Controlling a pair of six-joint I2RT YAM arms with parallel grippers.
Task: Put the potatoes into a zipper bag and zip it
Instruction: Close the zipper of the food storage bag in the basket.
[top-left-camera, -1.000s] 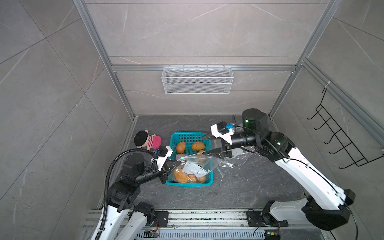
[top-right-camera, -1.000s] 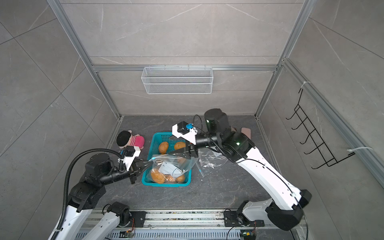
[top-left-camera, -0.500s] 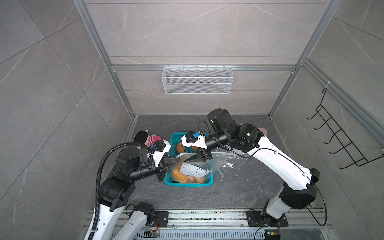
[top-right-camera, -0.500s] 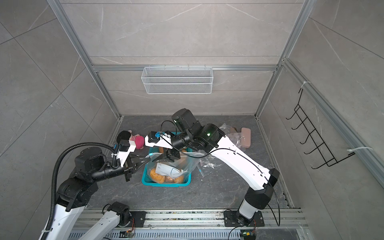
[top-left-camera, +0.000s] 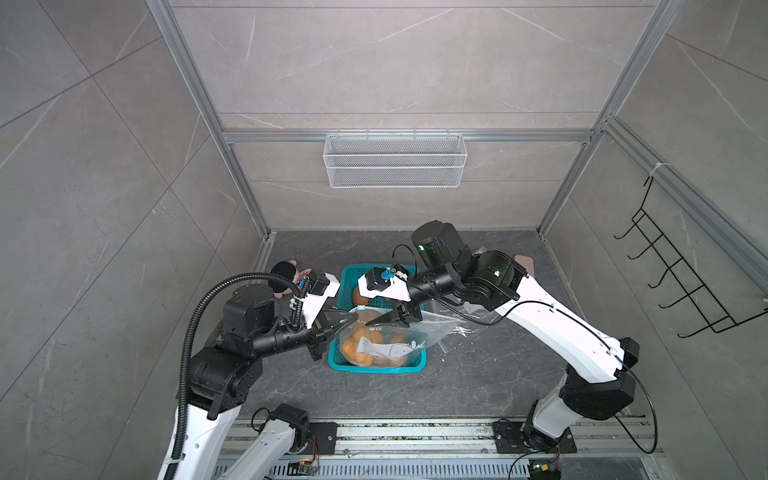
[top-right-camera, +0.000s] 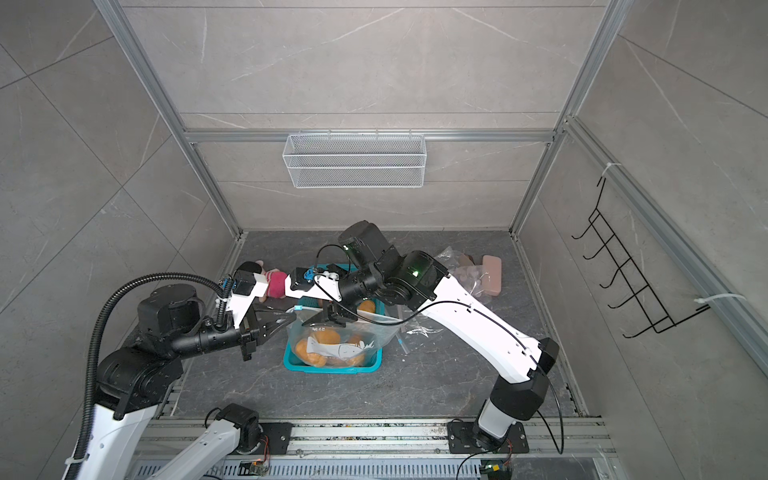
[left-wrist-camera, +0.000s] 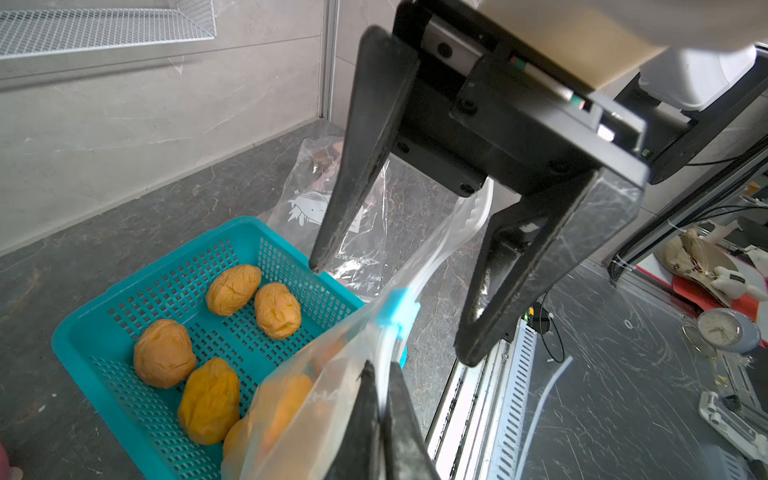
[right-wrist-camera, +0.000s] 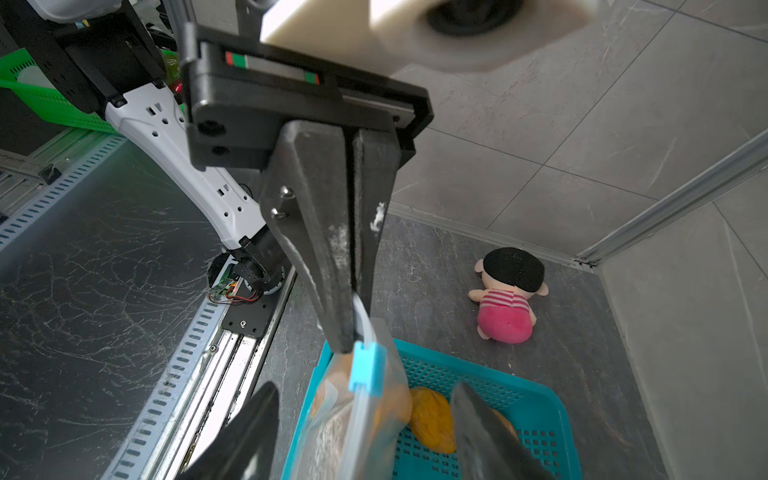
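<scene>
1. The left gripper (right-wrist-camera: 351, 332) is clamped on the left end of the bag's (top-left-camera: 395, 340) top edge. It holds the bag up so it hangs over the near part of the basket (top-left-camera: 376, 369).
2. The right gripper (left-wrist-camera: 392, 311) has its jaws apart, astride the zip strip with the blue slider (right-wrist-camera: 368, 368) between them. It grips nothing.
3. Several potatoes (top-left-camera: 357, 357) sit inside the bag. About five more (left-wrist-camera: 232, 289) lie loose in the far half of the basket.
4. The step in hand looks like lining up on the slider to zip, although the filling is not finished. I cannot tell whether the mouth is sealed to the right of the slider.
5. To zip, the right jaws need to pinch the slider squarely and draw it right along the strip while the left grip resists the pull. To load more, the right gripper must first leave the strip and reach for the loose potatoes.
</scene>
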